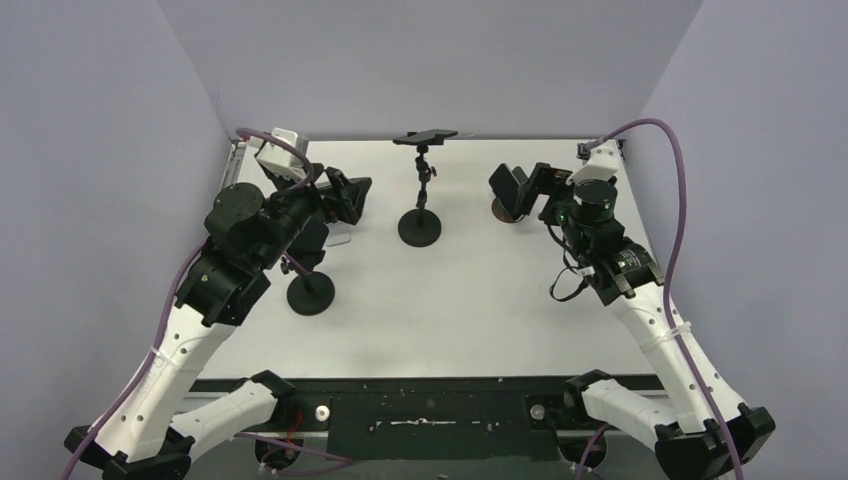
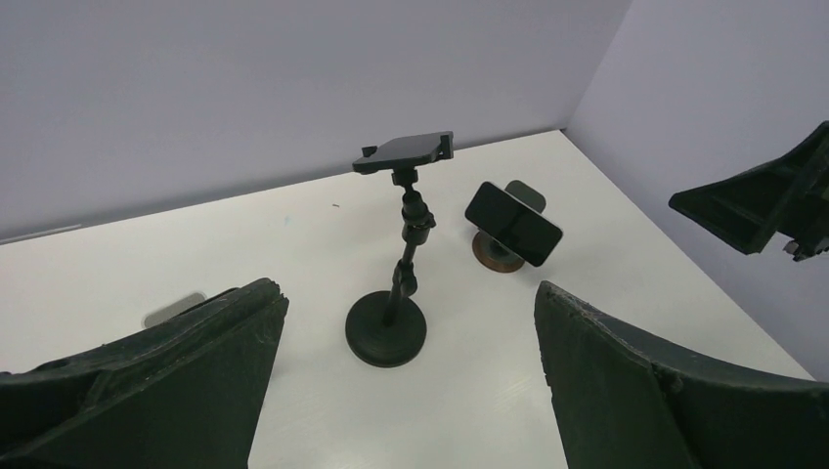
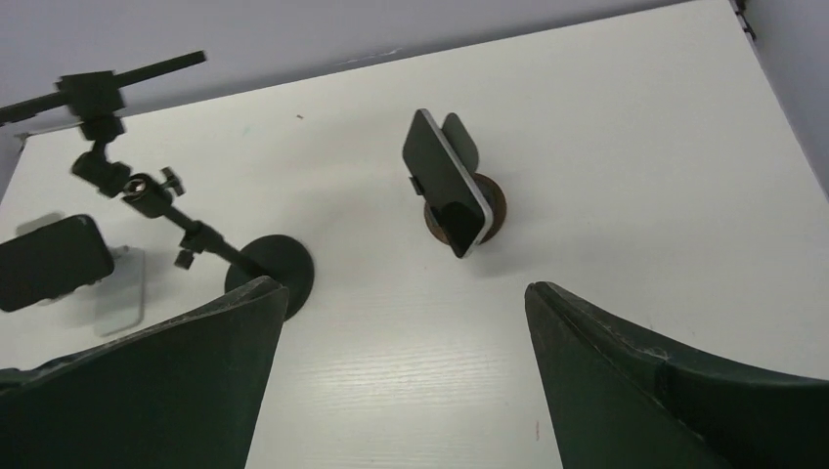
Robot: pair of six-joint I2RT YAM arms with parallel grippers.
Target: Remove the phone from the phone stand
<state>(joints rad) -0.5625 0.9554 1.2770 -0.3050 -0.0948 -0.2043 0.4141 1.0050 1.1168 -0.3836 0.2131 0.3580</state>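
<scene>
Zero done so far: every phone I see is still seated in its holder. My right gripper (image 1: 515,188) has its jaws spread wide w/ nothing between them, hanging close to the round stand (image 3: 494,203) at the right rear of the table (image 1: 500,300). The phone (image 3: 445,186) there leans upright in its cradle, untouched. My left gripper (image 1: 348,198) is just as wide open and empty, off to the left and well apart from that phone.

Two other handsets are around: a clamped phone (image 2: 406,151) lying flat atop the tall jointed stand (image 2: 387,332) at ctr, and a third phone (image 3: 49,262) at far left. The task doesn't say which one; judging by where my right wrist looks, I'd bet the round-stand one.

Left to do, basically everything: close in, grip the phone by its edges, lift it clear of the cradle, set it down.
</scene>
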